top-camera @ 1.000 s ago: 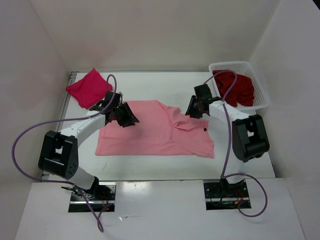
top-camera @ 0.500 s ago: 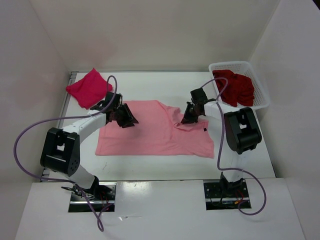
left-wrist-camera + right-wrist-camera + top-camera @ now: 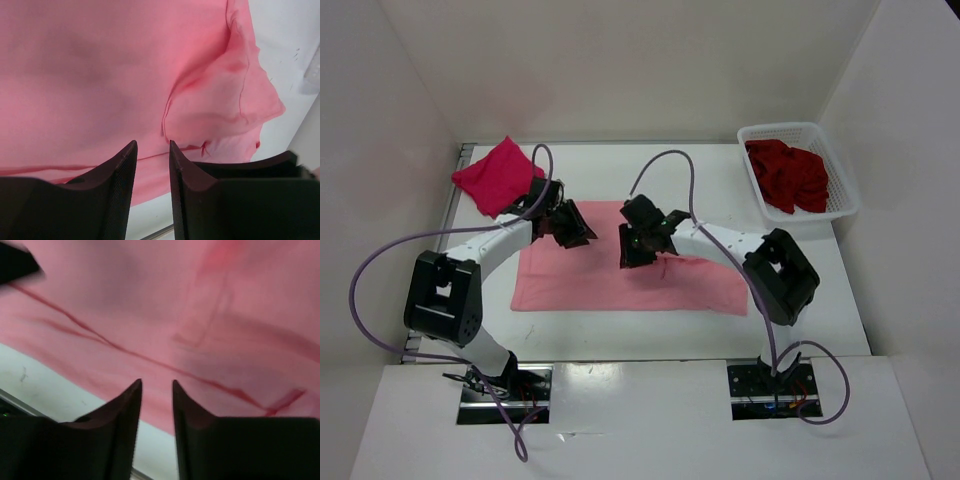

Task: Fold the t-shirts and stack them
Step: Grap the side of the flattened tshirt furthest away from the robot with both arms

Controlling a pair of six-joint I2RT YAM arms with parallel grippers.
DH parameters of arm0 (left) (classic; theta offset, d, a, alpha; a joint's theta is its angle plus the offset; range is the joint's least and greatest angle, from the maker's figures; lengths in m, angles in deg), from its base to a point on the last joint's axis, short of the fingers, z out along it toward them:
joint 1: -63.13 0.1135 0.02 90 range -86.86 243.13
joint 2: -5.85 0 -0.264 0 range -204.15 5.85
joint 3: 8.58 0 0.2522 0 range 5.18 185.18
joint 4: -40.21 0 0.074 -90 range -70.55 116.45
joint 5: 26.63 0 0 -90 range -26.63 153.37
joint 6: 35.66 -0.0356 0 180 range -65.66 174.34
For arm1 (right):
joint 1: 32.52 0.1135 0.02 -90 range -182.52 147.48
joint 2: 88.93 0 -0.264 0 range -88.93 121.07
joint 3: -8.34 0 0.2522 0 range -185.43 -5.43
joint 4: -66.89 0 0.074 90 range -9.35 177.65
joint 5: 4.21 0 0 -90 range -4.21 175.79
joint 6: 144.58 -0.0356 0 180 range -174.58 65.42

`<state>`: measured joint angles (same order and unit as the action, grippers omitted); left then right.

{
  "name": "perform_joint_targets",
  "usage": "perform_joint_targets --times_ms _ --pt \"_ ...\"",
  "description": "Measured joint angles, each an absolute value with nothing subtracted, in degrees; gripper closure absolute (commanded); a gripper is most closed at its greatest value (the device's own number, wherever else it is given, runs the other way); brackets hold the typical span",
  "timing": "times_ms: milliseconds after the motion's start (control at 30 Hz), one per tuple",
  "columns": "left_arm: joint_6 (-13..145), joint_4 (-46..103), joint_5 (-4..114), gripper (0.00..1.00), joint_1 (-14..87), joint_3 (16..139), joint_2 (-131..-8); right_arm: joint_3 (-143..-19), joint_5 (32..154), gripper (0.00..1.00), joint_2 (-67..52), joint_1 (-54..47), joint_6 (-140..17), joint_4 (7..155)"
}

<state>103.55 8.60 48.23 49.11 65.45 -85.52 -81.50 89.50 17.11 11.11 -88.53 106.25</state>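
The light salmon pink t-shirt (image 3: 620, 285) lies spread flat in the middle of the table and fills both wrist views (image 3: 100, 75) (image 3: 200, 300). My left gripper (image 3: 577, 226) (image 3: 152, 142) sits low over its far left part; its jaws stand slightly apart with nothing between them. My right gripper (image 3: 632, 252) (image 3: 157, 381) hovers over the shirt's far middle, jaws slightly apart and empty. The bright crimson-pink t-shirt (image 3: 495, 175) lies folded at the back left. The dark red t-shirt (image 3: 790, 175) is crumpled in the basket.
The white lattice basket (image 3: 830, 140) stands at the back right corner. White walls close in the table on the left, back and right. Purple cables loop from both arms, one arching over the table's far middle (image 3: 665, 160).
My right gripper has swept left from the shirt's right sleeve near the basket to its far middle. The shirt's upper right part now lies folded in. My left gripper has barely moved.
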Motion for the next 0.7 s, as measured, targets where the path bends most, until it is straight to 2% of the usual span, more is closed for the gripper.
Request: perform_joint_targets --times_ms 67,133,167,233,267,333,400,467,500,533,600,700 --pt "103.6 8.6 48.2 0.6 49.8 65.4 -85.5 -78.9 89.6 0.45 15.9 12.3 -89.0 107.1" --pt "103.6 8.6 48.2 0.6 50.6 65.1 -85.3 -76.6 89.2 0.44 14.0 11.6 -89.3 109.0" --pt "103.6 8.7 48.2 0.6 51.0 64.8 -85.0 -76.1 89.2 0.5 12.9 10.7 -89.3 109.6" --pt "103.6 8.6 48.1 0.6 51.5 63.9 -84.5 -75.3 89.2 0.7 10.2 7.8 -89.1 109.9" --pt "103.6 8.6 48.1 0.6 51.7 63.6 -84.4 -75.2 89.3 0.84 8.8 5.9 -88.9 109.8" --pt "103.6 8.5 48.1 0.6 51.9 63.3 -84.3 -75.3 89.2 0.92 6.8 2.7 -88.9 108.9" --pt "103.6 8.5 48.1 0.6 52.2 63.1 -84.3 -75.6 88.9 0.93 6.1 0.3 -88.9 108.5" --pt "103.6 8.5 48.1 0.6 52.3 63.0 -84.3 -76.0 89.0 0.88 7.0 0.3 -88.7 108.1" --pt "103.6 8.5 48.1 0.6 52.6 63.0 -84.3 -76.2 89.1 0.75 7.7 1.1 -88.6 108.0" --pt "103.6 8.5 48.2 0.6 53.0 63.0 -84.3 -76.5 89.2 0.68 8.7 2.2 -88.4 107.9" --pt "103.5 8.5 48.4 0.6 54.7 63.0 -84.3 -76.8 89.4 0.63 10.8 4.9 -87.9 107.3" --pt "103.5 8.5 49.0 0.59 58.4 63.2 -84.3 -77.3 89.5 0.61 14.2 8.0 -87.4 107.3"
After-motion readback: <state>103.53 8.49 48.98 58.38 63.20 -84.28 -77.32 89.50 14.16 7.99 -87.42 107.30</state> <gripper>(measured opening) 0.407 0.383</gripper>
